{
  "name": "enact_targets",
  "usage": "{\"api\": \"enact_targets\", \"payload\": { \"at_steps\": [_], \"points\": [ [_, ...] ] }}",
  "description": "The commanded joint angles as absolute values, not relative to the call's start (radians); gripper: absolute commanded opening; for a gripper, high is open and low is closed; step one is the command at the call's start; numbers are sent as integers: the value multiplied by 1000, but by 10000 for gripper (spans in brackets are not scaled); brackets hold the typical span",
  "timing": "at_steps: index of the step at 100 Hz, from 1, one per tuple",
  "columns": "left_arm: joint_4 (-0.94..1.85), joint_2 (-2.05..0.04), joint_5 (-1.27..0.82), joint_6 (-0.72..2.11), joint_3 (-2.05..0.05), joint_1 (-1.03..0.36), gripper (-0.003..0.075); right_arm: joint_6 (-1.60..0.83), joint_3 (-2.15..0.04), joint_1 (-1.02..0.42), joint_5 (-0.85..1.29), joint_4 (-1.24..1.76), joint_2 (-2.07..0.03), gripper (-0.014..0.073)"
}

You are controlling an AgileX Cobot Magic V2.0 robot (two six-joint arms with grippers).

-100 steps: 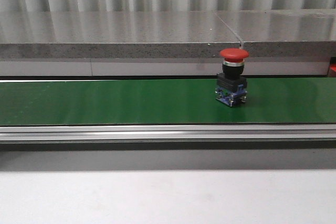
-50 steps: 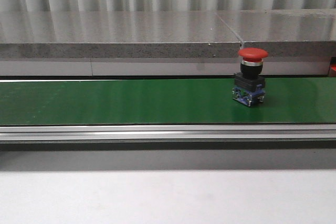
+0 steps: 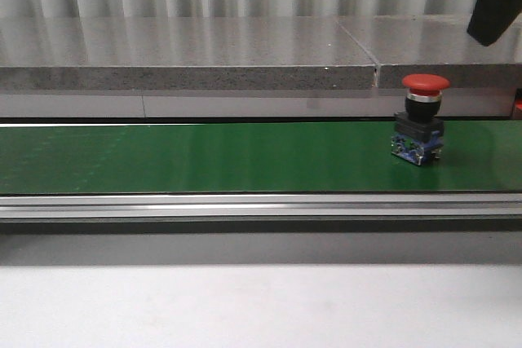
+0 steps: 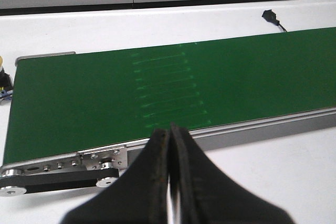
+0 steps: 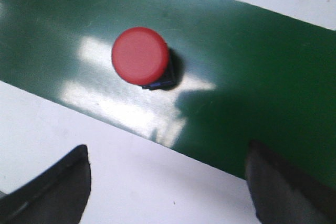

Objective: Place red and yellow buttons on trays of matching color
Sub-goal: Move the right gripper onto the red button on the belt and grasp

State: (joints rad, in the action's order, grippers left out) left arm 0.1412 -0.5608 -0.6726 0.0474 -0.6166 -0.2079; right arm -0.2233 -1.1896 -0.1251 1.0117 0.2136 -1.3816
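Front view: red mushroom-head push button (image 3: 423, 118) upright on green conveyor belt (image 3: 204, 156); right gripper (image 5: 168, 182) spread wide above, only one fingertip in view; left gripper (image 4: 170, 182) pressed together, empty.

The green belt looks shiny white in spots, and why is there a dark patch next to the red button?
Right wrist view: glare from overhead light whitens the green belt beside the red button, and a soft shadow darkens the belt on its other side. Front view: the belt shows only a faint sheen.
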Motion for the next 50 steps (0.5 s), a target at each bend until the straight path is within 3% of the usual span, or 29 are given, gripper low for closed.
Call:
{"api": "enact_targets", "payload": {
  "at_steps": [1,35,50],
  "points": [
    [156,-561,-610,46,-641,-216,-20,-285,-1220,-126,981,261,-1383,596],
    [156,-561,-610,46,-641,-216,-20,-332,-1220,-127,831,276,-1519,593],
    [156,-561,-610,46,-641,-216,-20,-333,-1220,-127,771,260,-1588,502]
  ]
}}
